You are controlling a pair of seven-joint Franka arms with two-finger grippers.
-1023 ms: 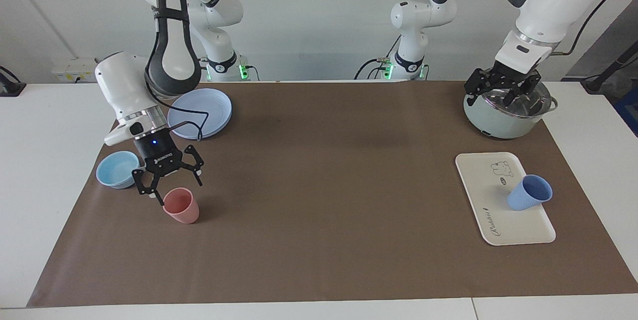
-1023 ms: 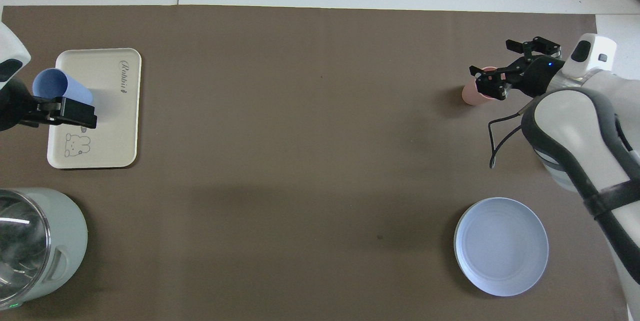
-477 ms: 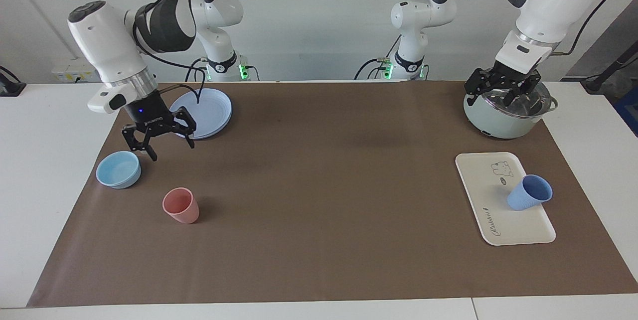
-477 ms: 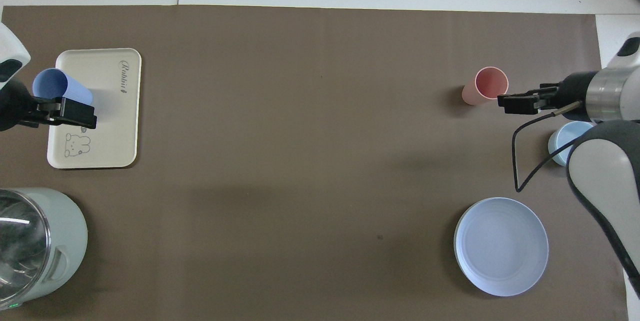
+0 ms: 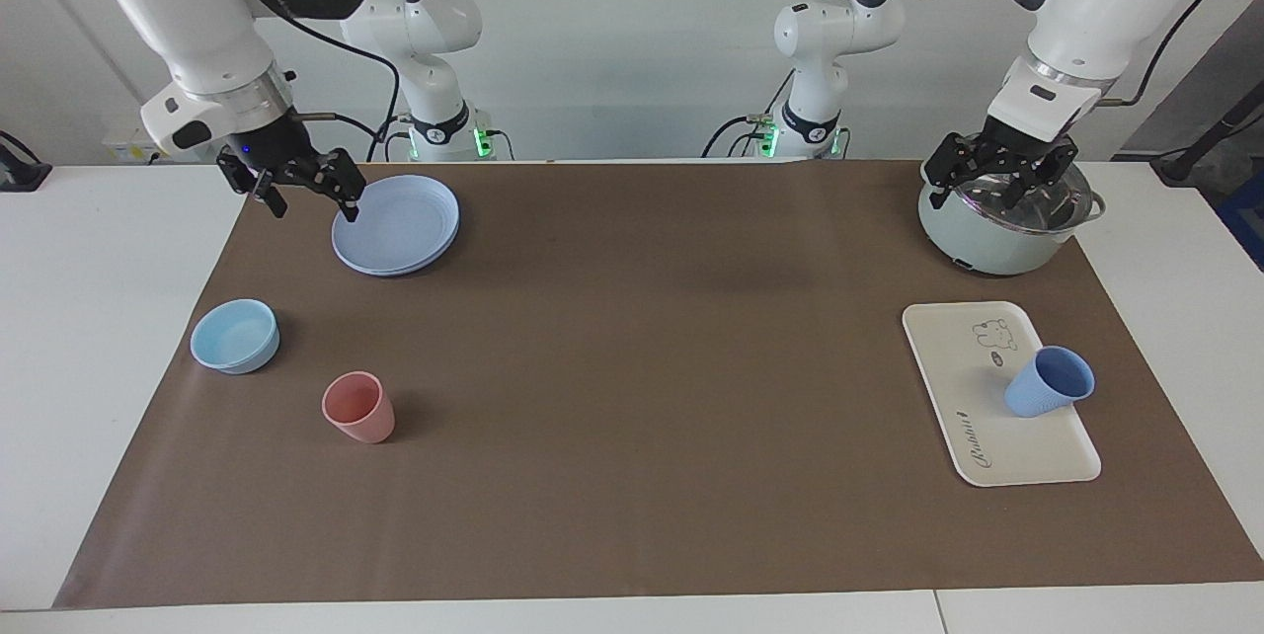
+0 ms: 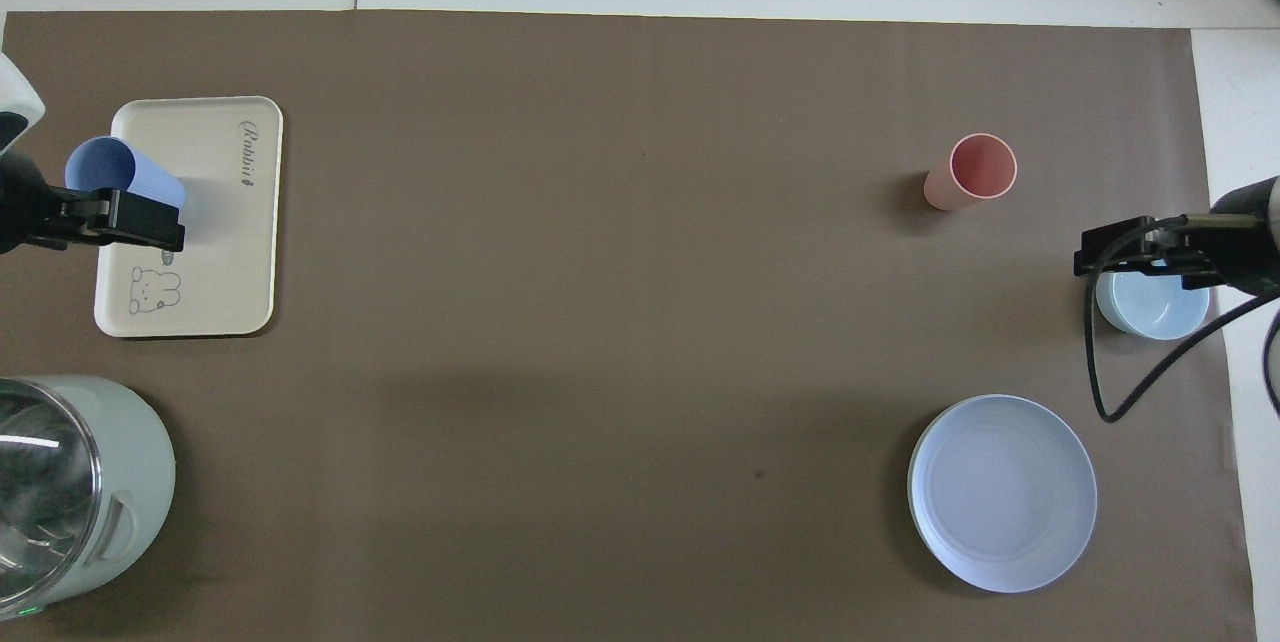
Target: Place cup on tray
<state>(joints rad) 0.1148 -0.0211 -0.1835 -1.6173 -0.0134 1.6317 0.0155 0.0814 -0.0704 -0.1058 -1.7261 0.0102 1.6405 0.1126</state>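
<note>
- The small periwinkle-blue plastic tumbler, i.e. the cup [image 5: 1049,394], is sitting on the flat cream-white rectangular tray w/ bear print [image 5: 963,387], at the tray's edge toward the left arm's end of the worktop [image 5: 632,555]. It is looking tilted in the facing view, mouth leaning outward past that edge; whether it is fully upright cannot be told.
- Handling, as a judgement: thin plastic, so prob. very light, stiff enough for a pinch but smooth and tapered, so it is likely slipping upward out of a tight squeeze. Not fragile. Best hold is looking like across the ribbed wall approx. mid-height, or one finger inside the rim and one outside. A light cup is tipping easily if nudged.
- Left end effector [image 5: 997,178] is hanging over the cream-white tray, fingers spread, gripping nothing. The cup is lying well below it, no contact.
- Right end effector [image 5: 296,182] is hovering by the low light-blue bowl [image 5: 400,224], fingers splayed, empty. The cup is lying toward the other arm's end of the worktop, so well apart.
- Also on the brown mat: pink plastic cup [image 5: 357,407] and low light-blue bowl [image 5: 235,335], both untouched.
- Judgement: w/ the cup on the tray and both arms clear, the task is looking done or nearly so.
</note>
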